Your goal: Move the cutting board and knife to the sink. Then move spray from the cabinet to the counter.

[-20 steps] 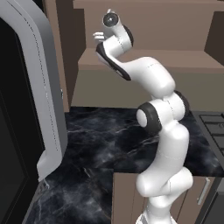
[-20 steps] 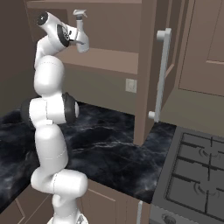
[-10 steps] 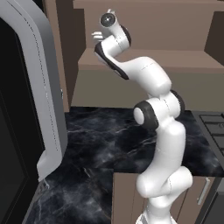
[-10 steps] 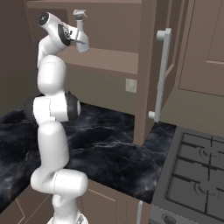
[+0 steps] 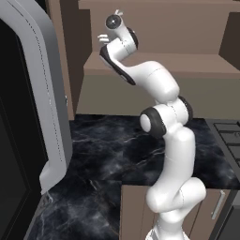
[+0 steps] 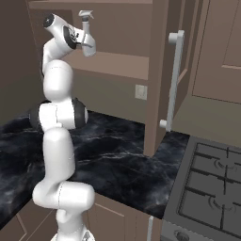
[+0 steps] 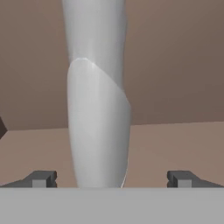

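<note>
Reaching up into the open brown cabinet (image 6: 113, 70) with the end effector (image 7: 111, 178) spread fully wide, jaws standing one on each side of the pale grey-white spray (image 7: 98, 109) and clear of it, nothing gripped. Standing upright on the cabinet shelf directly between the two fingertips (image 7: 41, 178), that slim bottle, its trigger nozzle just above the end effector (image 6: 86, 42) in the right base view. Lying well below the end effector, the black veined bench (image 5: 112, 145).
</note>
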Tool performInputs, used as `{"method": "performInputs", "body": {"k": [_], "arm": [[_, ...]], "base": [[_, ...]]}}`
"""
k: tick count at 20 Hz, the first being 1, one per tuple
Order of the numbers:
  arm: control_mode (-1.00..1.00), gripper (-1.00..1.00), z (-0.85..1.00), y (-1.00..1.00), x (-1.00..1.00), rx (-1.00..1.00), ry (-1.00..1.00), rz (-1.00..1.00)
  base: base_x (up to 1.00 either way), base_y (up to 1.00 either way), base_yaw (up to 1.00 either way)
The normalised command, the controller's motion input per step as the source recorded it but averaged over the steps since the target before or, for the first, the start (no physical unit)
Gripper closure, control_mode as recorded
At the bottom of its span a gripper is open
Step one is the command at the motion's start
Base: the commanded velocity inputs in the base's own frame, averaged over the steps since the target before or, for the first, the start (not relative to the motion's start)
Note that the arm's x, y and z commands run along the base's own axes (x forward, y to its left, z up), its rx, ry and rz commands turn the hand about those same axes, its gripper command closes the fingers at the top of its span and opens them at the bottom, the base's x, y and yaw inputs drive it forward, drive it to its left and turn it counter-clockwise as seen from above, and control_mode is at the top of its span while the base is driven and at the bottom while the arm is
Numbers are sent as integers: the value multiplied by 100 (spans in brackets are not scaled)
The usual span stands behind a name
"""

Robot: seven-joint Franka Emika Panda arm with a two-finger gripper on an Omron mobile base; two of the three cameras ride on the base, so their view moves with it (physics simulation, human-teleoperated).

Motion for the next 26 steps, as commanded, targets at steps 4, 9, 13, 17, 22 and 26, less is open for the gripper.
{"method": "performInputs", "body": {"k": [4, 9, 13, 17, 22, 26], "arm": [[-100, -100, -5, 0, 17, 0, 3, 0], [-100, -100, -5, 0, 17, 0, 3, 0], [-100, -100, -5, 0, 16, 0, 3, -1], [-100, -100, -4, 0, 15, 0, 3, -1], [-100, -100, -5, 0, 17, 0, 3, 0], [-100, 100, -5, 1, 16, 0, 2, -1]], "base": [[0, 0, 0], [0, 0, 0], [0, 0, 0], [0, 0, 0], [0, 0, 0], [0, 0, 0]]}}
